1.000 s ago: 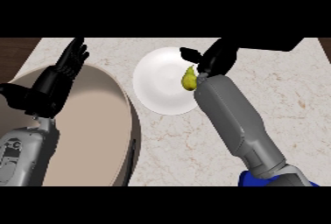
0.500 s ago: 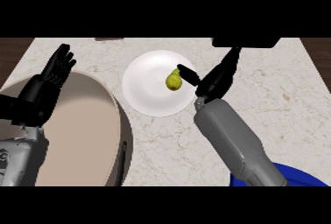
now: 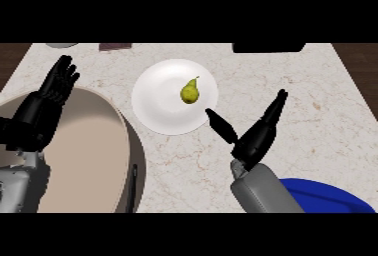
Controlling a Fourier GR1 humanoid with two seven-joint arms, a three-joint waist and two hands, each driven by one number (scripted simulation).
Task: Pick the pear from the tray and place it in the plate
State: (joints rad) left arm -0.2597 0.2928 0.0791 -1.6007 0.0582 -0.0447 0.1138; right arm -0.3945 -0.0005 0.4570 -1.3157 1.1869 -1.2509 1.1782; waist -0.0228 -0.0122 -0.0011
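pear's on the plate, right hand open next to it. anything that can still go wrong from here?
Two, both minor:
1. The right hand is open with its thumb tip at the plate rim; a careless retreat might nudge the plate.
2. The pear lies free on its side, so a jolt to the plate could roll it.

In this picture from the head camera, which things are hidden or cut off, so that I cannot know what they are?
- Grey object, head view: cut by the top edge of the scene; unidentifiable.
- Dark brownish object and black object: also cut there.
- Blue object: cut by the lower edge and partly behind the right forearm.
- Tray: its left part is covered by the left hand and forearm.
- Pear on the plate: underside unseen.
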